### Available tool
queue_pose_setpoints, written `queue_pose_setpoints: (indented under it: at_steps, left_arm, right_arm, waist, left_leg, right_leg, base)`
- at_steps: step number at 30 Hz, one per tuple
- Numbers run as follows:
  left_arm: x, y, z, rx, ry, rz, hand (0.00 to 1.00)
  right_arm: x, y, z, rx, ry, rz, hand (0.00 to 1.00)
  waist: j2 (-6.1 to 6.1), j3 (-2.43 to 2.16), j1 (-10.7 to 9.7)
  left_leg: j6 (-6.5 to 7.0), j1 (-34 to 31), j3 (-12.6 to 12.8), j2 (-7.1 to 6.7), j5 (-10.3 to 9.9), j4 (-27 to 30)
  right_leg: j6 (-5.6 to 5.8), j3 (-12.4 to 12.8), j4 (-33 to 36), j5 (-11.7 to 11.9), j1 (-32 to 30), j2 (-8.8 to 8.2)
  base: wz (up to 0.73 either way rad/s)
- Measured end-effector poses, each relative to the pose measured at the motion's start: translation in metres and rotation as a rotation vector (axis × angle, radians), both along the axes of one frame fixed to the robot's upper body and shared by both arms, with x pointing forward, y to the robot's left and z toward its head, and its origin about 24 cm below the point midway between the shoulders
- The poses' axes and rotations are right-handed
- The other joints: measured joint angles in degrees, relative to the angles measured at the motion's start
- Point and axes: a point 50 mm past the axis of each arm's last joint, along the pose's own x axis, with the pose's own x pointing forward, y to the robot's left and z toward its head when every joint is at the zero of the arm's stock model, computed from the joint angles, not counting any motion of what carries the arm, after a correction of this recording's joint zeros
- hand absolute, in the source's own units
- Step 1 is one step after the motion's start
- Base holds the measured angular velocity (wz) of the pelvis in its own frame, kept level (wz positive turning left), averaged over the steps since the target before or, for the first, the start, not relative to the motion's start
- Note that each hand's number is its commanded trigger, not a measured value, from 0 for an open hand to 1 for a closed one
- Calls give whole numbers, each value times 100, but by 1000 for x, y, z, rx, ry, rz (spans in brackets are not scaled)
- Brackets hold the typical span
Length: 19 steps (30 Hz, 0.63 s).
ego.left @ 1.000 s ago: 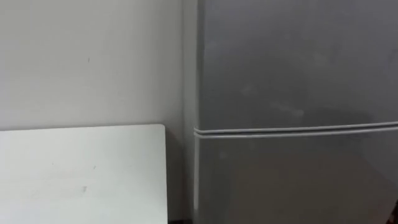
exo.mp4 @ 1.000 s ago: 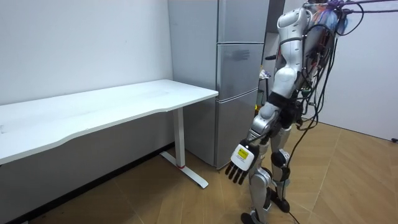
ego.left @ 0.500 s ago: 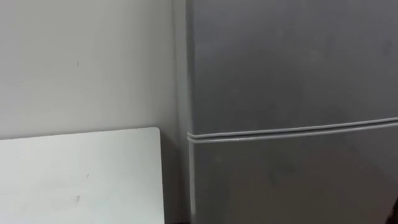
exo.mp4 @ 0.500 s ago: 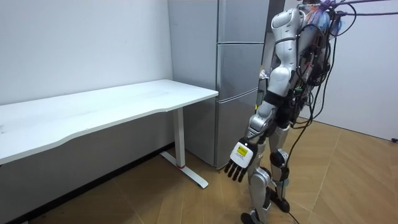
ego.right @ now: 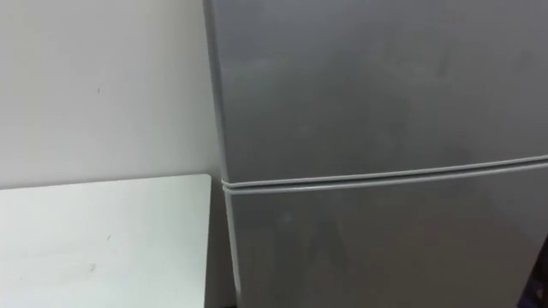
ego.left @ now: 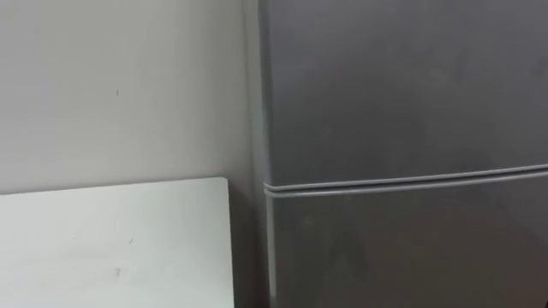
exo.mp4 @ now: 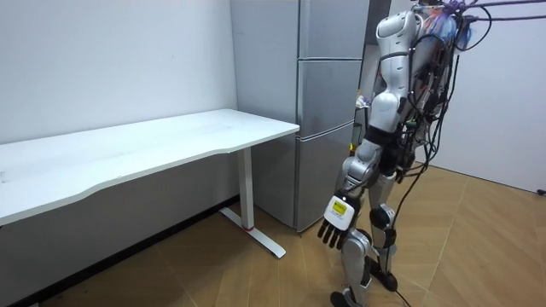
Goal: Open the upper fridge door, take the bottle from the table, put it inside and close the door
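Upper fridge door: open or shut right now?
Shut. In the left eye view the upper door sits flush above the lower door, with only a thin closed seam between them and no interior showing.

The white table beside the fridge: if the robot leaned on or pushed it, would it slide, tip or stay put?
Probably steady: the table has a long top on a white leg with a wide flat foot. It likely feels heavy and stiff. A hard shove might slide it on the smooth wooden floor.
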Motion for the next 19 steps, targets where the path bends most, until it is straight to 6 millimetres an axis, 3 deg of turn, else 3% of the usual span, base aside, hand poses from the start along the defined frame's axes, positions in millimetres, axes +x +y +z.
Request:
queue_pose_setpoints:
  at_steps: [6, 19]
  left_arm:
    - [2, -4, -1, -15, 21, -79, 0]
    - [3, -7, -2, -23, 39, -98, 0]
  right_arm:
    - [17, 6, -1, 84, -38, 114, 0]
    - [14, 7, -1, 129, -41, 126, 0]
  waist:
    - [-21, 2, 24]
    - [-62, 19, 123]
  left_leg:
    - [-3, -77, -44, 0, -3, 34]
    - [-3, -194, -44, -1, -3, 49]
  right_leg:
    - [1, -80, -32, 0, -13, -3]
    - [5, -138, -133, 0, -54, 2]
  base:
    - [6]
    - [2]
